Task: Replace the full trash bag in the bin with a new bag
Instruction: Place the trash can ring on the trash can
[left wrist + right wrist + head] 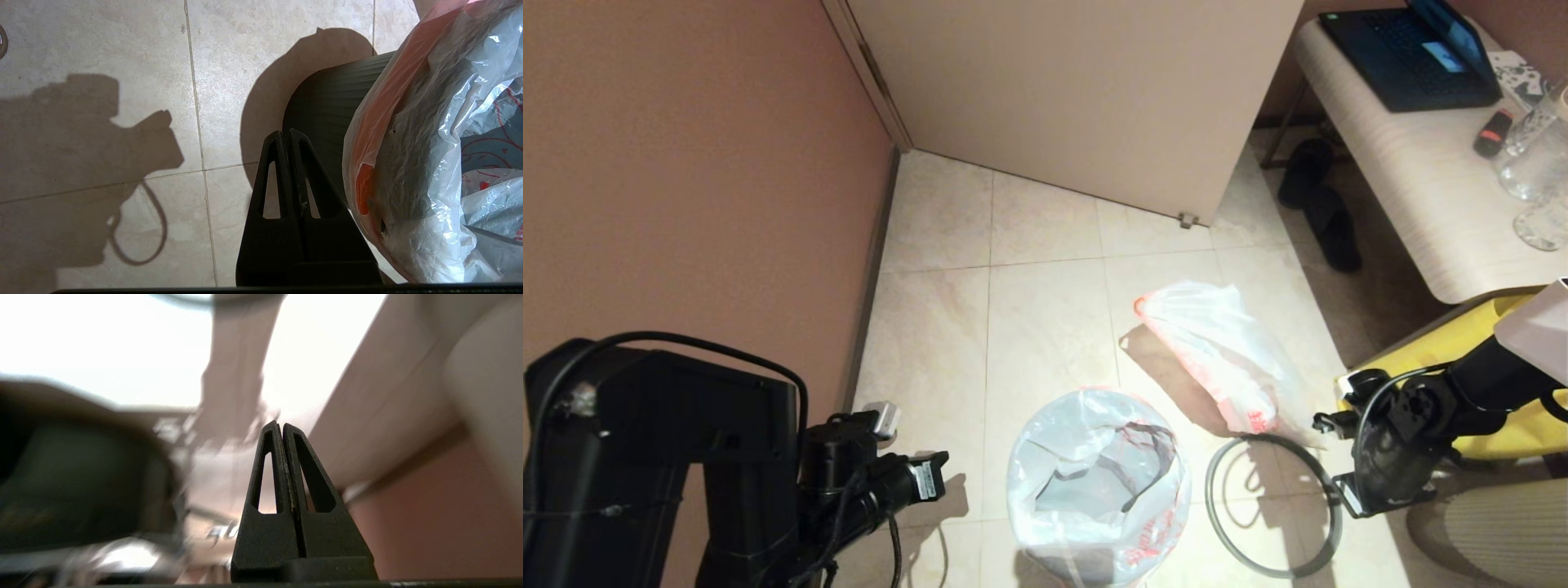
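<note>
The new bag (1098,490), translucent white with red line drawing, lines the bin and folds over its rim. The bin's black ribbed wall (327,102) shows below the bag's pink band (380,106). The grey hoop (1274,506) lies loose on the floor right of the bin. Behind it the full trash bag (1217,351) lies on the tiles; its contents cannot be made out. My left gripper (286,132) is shut and empty, low beside the bin's left side. My right gripper (281,424) is shut and empty; its arm (1396,449) hangs right of the hoop.
A brown wall runs along the left and a door stands behind. At the right are a yellow tote (1527,408), a bench (1421,204) with a laptop (1413,49) and glasses, and black slippers (1323,204) on the floor.
</note>
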Motion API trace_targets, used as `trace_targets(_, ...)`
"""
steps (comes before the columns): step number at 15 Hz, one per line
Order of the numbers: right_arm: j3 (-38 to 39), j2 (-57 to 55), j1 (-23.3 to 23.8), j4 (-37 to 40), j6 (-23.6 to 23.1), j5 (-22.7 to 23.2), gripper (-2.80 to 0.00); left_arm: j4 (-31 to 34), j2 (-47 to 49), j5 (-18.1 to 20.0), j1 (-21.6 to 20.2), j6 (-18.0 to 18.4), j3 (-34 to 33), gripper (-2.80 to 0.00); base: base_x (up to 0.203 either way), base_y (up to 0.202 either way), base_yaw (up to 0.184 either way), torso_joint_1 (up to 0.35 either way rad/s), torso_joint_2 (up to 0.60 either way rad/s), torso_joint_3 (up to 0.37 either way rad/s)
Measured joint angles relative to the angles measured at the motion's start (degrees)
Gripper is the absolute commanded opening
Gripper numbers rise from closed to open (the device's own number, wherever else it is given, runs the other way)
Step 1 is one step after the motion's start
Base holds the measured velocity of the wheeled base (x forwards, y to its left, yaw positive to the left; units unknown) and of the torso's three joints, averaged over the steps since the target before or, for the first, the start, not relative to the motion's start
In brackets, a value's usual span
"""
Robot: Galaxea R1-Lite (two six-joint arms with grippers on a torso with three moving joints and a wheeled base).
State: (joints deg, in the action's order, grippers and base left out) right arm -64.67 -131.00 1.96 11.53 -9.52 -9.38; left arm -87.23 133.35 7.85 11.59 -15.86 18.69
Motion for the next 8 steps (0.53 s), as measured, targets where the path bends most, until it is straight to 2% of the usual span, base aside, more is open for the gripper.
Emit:
trace_targets(2, -5.1, -5.3, 4.4, -1.4, -7.2, 2.4, -2.8, 0.0, 0.4, 0.0, 0.2, 0.2, 0.0, -2.8, 0.0, 0.0, 0.0, 0.0, 0.0, 0.0)
trace_targets(4, -8.7, -10.8, 6.3, -2.0, -13.0, 4.5, -2.8, 0.0, 1.0, -0.9, 0.4, 1.3, -0.1, -2.8, 0.0, 0.0, 0.0, 0.0, 0.0, 0.0)
trace_targets(6, -12.1, -16.7, 7.4, -3.8, -16.9, 5.4, -2.8, 0.0, 1.8, -2.4, 0.9, 2.4, -0.1, -2.8, 0.0, 0.0, 0.0, 0.0, 0.0, 0.0)
trace_targets(8, -14.1, -21.7, 8.6, -7.0, -20.0, 8.2, -2.8, 0.0, 2.6, -3.3, 1.6, 2.7, 0.0, -2.8, 0.0, 0.0, 0.0, 0.0, 0.0, 0.0)
